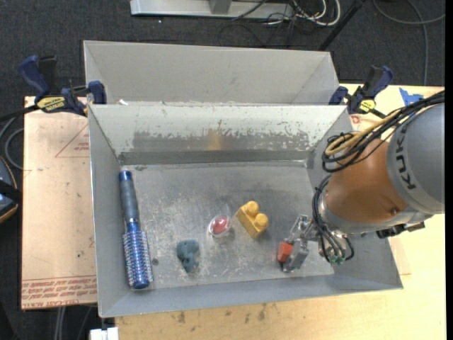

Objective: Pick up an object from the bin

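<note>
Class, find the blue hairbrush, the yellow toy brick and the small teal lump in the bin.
blue hairbrush (132,222), camera view, lower handle.
yellow toy brick (251,219), camera view, top face.
small teal lump (188,254), camera view, its middle.

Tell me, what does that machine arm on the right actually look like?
The arm is a thick, rounded silver-grey tube with dark lettering on its side, partly readable as KU. Its wrist wears a smooth, bulbous orange cover, with black and pale yellow cables looping over it. At the tip sits a small grey metal gripper trailing thin wires.
</note>
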Available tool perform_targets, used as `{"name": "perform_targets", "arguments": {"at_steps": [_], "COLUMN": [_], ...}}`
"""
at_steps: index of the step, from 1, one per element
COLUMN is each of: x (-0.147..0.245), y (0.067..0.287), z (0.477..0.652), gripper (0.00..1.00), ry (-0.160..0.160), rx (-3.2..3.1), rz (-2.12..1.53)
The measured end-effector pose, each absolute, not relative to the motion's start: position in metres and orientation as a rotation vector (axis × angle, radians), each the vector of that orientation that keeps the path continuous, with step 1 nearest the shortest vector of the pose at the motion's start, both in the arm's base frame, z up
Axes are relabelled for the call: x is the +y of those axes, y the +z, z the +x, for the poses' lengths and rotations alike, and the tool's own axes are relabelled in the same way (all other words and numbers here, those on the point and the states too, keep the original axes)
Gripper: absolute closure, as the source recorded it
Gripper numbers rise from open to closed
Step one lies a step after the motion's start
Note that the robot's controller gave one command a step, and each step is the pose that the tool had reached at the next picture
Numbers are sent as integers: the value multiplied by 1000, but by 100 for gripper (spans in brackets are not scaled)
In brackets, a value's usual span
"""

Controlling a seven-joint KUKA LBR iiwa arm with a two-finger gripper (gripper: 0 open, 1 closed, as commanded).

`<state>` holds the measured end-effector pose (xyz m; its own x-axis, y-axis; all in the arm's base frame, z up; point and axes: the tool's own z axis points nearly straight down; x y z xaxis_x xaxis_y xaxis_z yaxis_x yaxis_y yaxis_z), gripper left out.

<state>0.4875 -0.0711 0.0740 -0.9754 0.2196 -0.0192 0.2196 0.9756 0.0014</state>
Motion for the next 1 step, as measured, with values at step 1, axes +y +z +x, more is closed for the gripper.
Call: {"name": "perform_targets", "arguments": {"at_steps": [1], "x": [-97], "y": [214], "z": [512], "gripper": [100], "ry": [-2], "rx": [3121], "rz": [250]}}
